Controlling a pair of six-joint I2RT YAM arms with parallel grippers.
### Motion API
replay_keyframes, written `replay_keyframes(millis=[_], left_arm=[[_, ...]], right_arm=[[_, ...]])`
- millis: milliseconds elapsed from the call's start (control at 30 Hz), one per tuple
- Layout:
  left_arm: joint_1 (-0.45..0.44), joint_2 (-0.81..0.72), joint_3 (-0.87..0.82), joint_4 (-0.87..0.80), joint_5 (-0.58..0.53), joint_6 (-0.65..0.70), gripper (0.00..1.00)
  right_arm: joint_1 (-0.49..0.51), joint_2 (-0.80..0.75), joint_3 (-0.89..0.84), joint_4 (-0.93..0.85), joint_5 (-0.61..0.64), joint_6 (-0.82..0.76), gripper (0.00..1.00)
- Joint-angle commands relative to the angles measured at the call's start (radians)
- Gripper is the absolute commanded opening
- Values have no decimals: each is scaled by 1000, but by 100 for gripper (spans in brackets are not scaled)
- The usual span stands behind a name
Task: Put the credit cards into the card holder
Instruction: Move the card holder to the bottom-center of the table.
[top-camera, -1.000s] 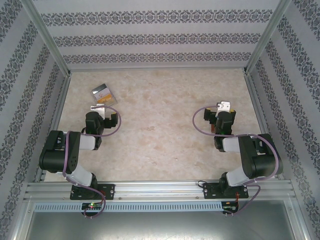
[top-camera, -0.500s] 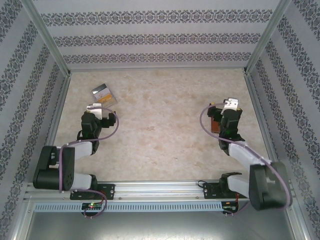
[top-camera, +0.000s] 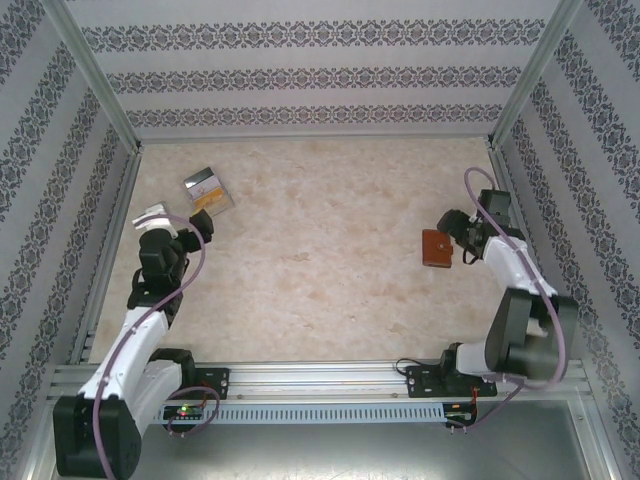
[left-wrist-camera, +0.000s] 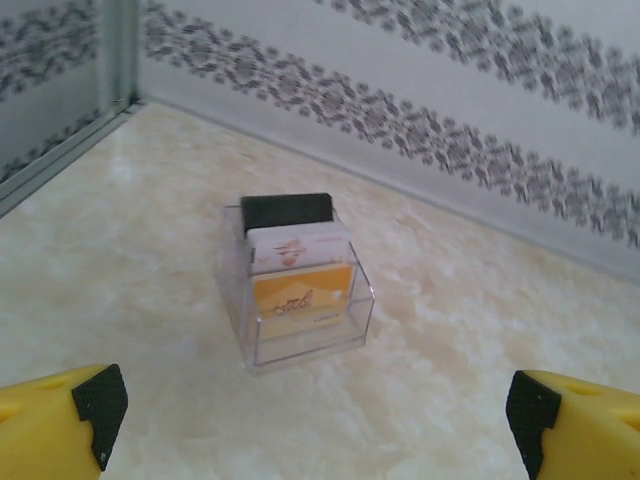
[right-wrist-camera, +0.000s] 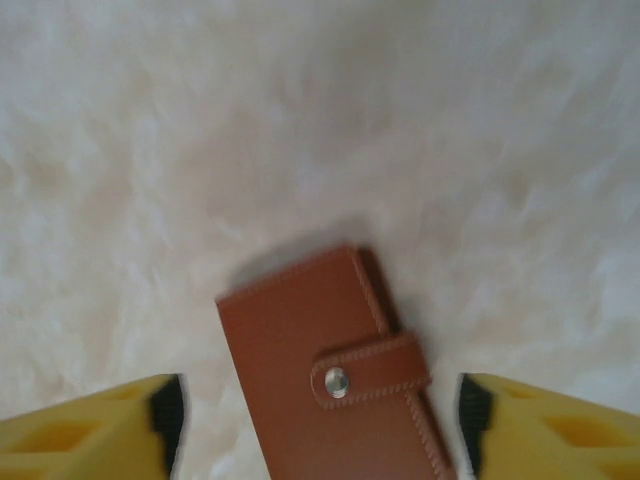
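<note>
**Both hands spread over their targets, nothing picked up yet**

Our left hand (left-wrist-camera: 315, 425) is hanging spread wide and empty, its two yellow fingertips low at either side of the left wrist view. At its 12 o'clock, apart from the fingers, the clear case (left-wrist-camera: 240, 320) is sitting on the surface (top-camera: 320, 240). The credit cards (left-wrist-camera: 302, 295) are standing upright inside it, a tan one in front, a pale one behind it and a black one at the back.

Our right hand (right-wrist-camera: 320, 420) is likewise spread and gripping nothing. It is hovering over the card holder (right-wrist-camera: 300, 350), which is lying flat between the fingertips and running toward 5 o'clock. Its snap tab (right-wrist-camera: 370, 372) is fastened across the cover.

Seen from above, the case is lying at about 10 o'clock on the surface and the holder at about 3 o'clock, well apart.

We are judging this to be the opening approach, with no card out and the holder shut. The next move is calling for the right hand to pin the holder and free the snap. The left hand would then be closing on the top edge of one card alone.

The case walls are hugging the cards closely, so a wide grasp risks catching the plastic or dragging several cards. The patterned wall (left-wrist-camera: 450, 100) is standing close behind the case, limiting any reach from beyond it.
</note>
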Motion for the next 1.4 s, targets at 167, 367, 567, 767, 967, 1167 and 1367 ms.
replay_keyframes(millis=[167,367,567,767,967,1167,1367], left_arm=[[14,53,175,-382,178,-147,99],[13,202,252,-381,318,-164,99],[-12,308,317,-347,426,-202,99],[-143,426,369,-356,432,-228,99],[-304,551,392,-274,393,-278,99],[-388,588,445,-288,346,-280,99],[-400,557,412,-279,367,-332,99]], right_arm=[[28,259,189,-126,-131,23,46],[67,375,248,-209,-78,-6,39],[161,413,251,-288,-125,-55,34],[362,332,206,-306,-60,99,35],[546,310,217,-219,-136,272,35],[636,271,277,-217,-96,301,35],[585,160,216,-264,-10,202,38]])
